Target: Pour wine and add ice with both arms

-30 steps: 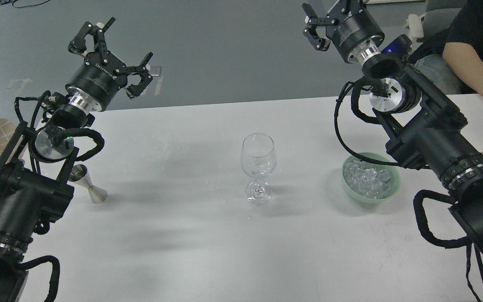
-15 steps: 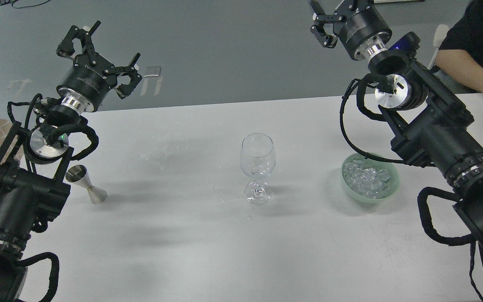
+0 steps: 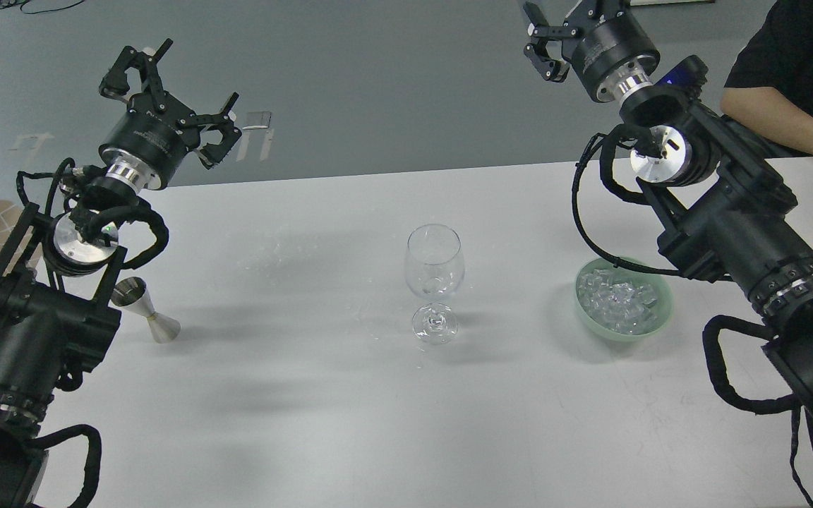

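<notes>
- At your far left, the bulky black left arm (image 3: 32, 339) with its silver joint disc and looped black cable rises from the lower left corner and reaches up past the table's far edge.
- Its black two-finger left gripper (image 3: 170, 95) hangs over the grey floor beyond the white table (image 3: 308, 423), fingers (image 3: 121, 70) spread wide and holding nothing.
- Just beside that arm's elbow, a small silver double-cone metal jigger (image 3: 145, 317) stands tilted on the table; you cannot tell from here whether it holds any wine.
- In the middle of the table you see the clear stemmed wine glass (image 3: 434, 282), upright, apart from both arms; any liquid in its bowl is too faint to make out.
- To the right of the glass sits a pale green round bowl (image 3: 666, 310), filled with the ice (image 3: 618, 300), a heap of small clear glassy cubes. The bowl's far rim is partly hidden under the right arm.
- The bulky black right arm (image 3: 731, 233) comes in from the lower right corner and passes above the bowl without touching it.
- Its black right gripper (image 3: 555, 35) is at the top edge, partly cut off; one finger (image 3: 544, 56) shows, and you cannot tell how the two stand.
- At the far right, a person's bare forearm (image 3: 795, 130) in a black sleeve rests by the table's edge.
</notes>
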